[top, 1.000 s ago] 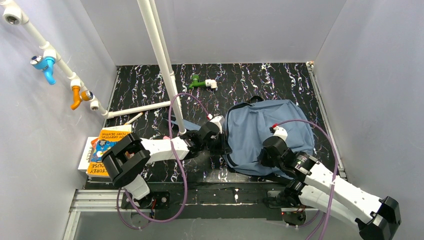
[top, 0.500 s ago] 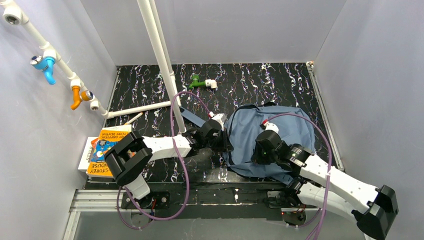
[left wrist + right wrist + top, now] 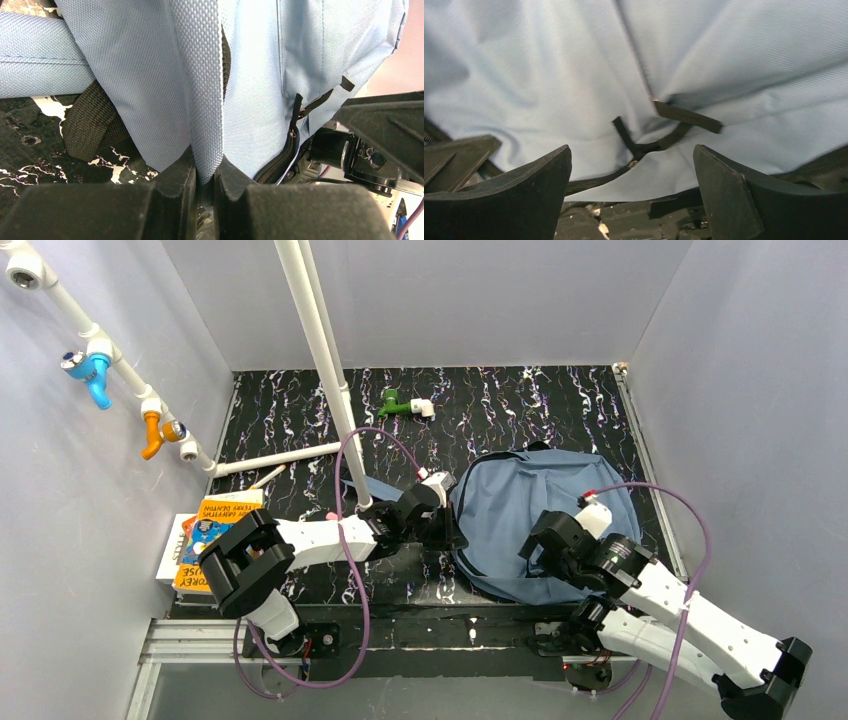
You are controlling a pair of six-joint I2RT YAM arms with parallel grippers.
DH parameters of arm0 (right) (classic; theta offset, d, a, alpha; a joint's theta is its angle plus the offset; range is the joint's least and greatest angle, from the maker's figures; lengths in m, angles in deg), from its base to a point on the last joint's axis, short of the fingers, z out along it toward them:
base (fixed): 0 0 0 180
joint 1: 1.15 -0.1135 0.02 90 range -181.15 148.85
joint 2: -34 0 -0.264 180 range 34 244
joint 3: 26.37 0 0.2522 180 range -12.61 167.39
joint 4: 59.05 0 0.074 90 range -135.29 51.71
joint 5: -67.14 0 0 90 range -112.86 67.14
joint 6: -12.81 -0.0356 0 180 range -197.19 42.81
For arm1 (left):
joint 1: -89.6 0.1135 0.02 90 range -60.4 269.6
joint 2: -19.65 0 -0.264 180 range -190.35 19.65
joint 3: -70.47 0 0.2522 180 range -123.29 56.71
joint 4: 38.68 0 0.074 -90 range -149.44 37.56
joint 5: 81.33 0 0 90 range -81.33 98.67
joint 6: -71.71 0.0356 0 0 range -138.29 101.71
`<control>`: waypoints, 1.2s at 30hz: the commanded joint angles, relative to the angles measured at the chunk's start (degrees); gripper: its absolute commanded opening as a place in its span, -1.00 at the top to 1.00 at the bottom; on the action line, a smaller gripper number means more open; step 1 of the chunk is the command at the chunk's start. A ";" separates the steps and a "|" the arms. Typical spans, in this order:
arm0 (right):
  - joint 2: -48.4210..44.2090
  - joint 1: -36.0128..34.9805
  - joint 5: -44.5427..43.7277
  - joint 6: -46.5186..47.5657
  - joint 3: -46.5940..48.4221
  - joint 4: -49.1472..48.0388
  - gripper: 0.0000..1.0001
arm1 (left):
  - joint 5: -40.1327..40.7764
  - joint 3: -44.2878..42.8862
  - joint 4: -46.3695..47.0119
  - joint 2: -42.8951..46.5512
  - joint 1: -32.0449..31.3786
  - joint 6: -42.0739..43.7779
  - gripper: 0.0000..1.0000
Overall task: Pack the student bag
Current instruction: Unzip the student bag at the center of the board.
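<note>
Right pincer (image 3: pixel 631 150), shut a second ago, now apart over soft slate-blue fabric backpack (image 3: pixel 540 505), drawn nearer. Left pincer (image 3: pixel 205 172) clamped on backpack fold. Backpack lies right-centre on black white-veined desk (image 3: pixel 520 400); grey walls (image 3: pixel 450 300), white pipe (image 3: pixel 322 370).
</note>
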 commanded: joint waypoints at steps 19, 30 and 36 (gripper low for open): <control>4.20 24.13 6.41 18.57 -9.94 -25.36 -0.73 | -3.38 3.19 -0.43 5.42 0.68 0.90 0.83; 13.19 28.16 11.44 30.09 -4.87 -33.17 0.30 | 4.45 -1.92 -14.88 13.51 -0.76 10.93 -0.36; 8.83 28.16 13.02 31.17 -5.22 -31.76 0.37 | 13.58 -11.93 -26.45 15.67 -6.69 17.62 -0.54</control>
